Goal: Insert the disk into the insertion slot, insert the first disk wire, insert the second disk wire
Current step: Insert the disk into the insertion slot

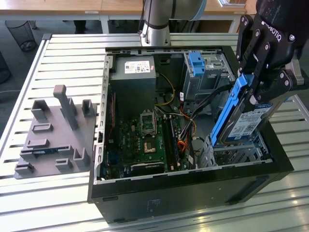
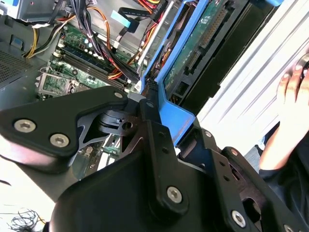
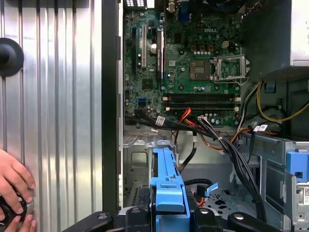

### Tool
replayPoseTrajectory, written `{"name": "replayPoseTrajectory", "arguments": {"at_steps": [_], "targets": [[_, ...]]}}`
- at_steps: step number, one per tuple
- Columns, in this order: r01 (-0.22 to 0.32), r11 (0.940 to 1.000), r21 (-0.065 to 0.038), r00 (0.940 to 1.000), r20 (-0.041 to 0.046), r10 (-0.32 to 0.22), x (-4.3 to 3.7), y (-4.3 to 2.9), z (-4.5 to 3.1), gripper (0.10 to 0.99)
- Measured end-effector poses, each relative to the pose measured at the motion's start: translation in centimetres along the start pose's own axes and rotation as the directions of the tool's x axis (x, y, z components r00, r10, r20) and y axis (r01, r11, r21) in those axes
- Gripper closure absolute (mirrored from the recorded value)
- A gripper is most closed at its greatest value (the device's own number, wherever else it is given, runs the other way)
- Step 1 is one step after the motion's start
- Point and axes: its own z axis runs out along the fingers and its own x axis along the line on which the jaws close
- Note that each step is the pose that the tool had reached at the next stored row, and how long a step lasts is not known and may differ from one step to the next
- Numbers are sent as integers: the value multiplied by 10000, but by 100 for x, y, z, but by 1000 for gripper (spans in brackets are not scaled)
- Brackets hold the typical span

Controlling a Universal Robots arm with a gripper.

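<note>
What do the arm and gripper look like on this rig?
The arm is a silver-grey cylindrical tube with a dark ring around it. The gripper is matte black with white lettering on its body. In the second wrist view its jointed finger links carry silver screw heads.
</note>
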Motion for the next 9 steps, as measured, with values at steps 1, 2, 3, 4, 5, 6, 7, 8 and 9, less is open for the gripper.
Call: {"name": "replayPoseTrajectory", "arguments": {"at_steps": [1,2,3,4,5,6,7,8,9], "targets": [[0,10000,0,10000,3,0,-4,0,5,718],[0,10000,0,10000,2,0,-8,1,8,718],[0,10000,0,10000,2,0,-11,2,12,718],[0,10000,0,10000,3,0,-14,2,16,718],[0,10000,1,10000,5,0,-15,2,22,718],[0,10000,1,10000,5,0,-16,3,26,718],[0,10000,0,10000,4,0,-16,3,31,718],[0,10000,0,10000,3,0,-16,3,36,718],[-1,10000,0,10000,4,1,-16,4,42,718]]}}
